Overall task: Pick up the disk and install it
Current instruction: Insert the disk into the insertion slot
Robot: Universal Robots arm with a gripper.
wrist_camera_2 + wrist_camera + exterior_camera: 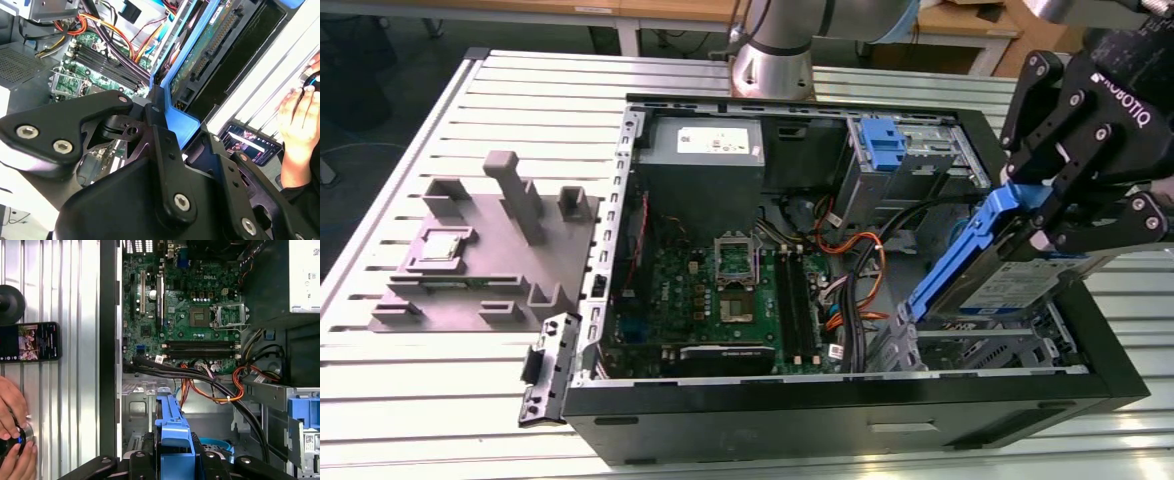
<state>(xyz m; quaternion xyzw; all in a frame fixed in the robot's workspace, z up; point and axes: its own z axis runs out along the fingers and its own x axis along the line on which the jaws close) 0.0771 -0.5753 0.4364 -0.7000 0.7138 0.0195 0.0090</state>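
The disk [1014,285], a silver-grey drive with a white-and-blue label in a blue plastic carrier [974,250], hangs tilted over the drive bay [974,345] at the exterior view's right end of the open computer case [854,410]. My black gripper [1034,215] is shut on the upper end of the carrier. In the second wrist view the disk's green circuit-board underside [210,45] runs away from the gripper [165,130], its lower end inside the case. In the first wrist view the blue carrier [172,435] sticks out from between the fingers above the bay.
Orange and black cables [867,270] cross between the motherboard [720,290] and the bay. A grey power supply [700,145] and a blue latch piece [881,140] stand at the case's far side. A grey fixture [480,250] lies on the slatted table. A person's hand [12,440] and a phone [30,341] rest beside the case.
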